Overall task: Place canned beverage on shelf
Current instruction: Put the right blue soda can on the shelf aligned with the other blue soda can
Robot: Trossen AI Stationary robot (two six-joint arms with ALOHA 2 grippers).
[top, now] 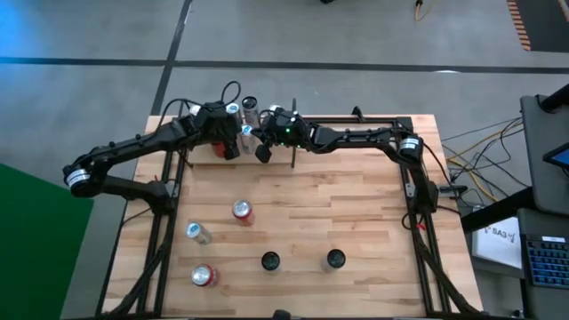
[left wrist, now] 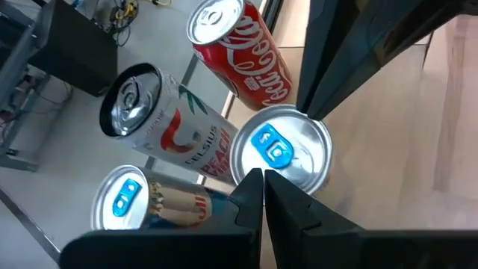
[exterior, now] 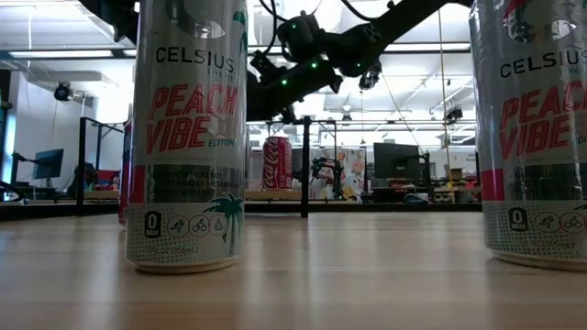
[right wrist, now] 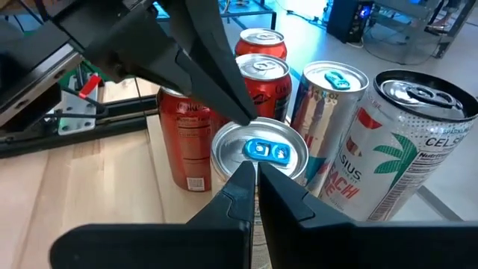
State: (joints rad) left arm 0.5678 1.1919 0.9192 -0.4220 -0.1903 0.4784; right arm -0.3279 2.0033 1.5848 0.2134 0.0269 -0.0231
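Note:
A silver can with a blue tab [right wrist: 261, 149] stands upright among several other cans on the shelf [top: 356, 124], a light wood board with black rods and an upright rod [top: 293, 142] at the table's far edge. It also shows in the left wrist view [left wrist: 280, 146]. My left gripper [left wrist: 261, 183] is shut at one side of the can's top. My right gripper [right wrist: 254, 170] is shut at the opposite side. Both also show in the high view, the left gripper [top: 233, 147] and the right gripper [top: 264, 151]. My left gripper's shut fingertips [right wrist: 246, 119] meet the blue-tab can's top rim [right wrist: 258, 125], slanting down from above on the can's far-left side. The can stands upright on the shelf. My right gripper's shut fingertips [right wrist: 243, 175] sit at the opposite rim [right wrist: 246, 161], slanting down from above; whether they touch, I cannot tell.
Red Coca-Cola cans [right wrist: 187, 142] and Celsius cans [right wrist: 418, 149] crowd close around the blue-tab can. On the table lie or stand several more cans: a red one [top: 242, 211], a silver one [top: 197, 233], a red one [top: 204, 276] and two near the front edge [top: 270, 260].

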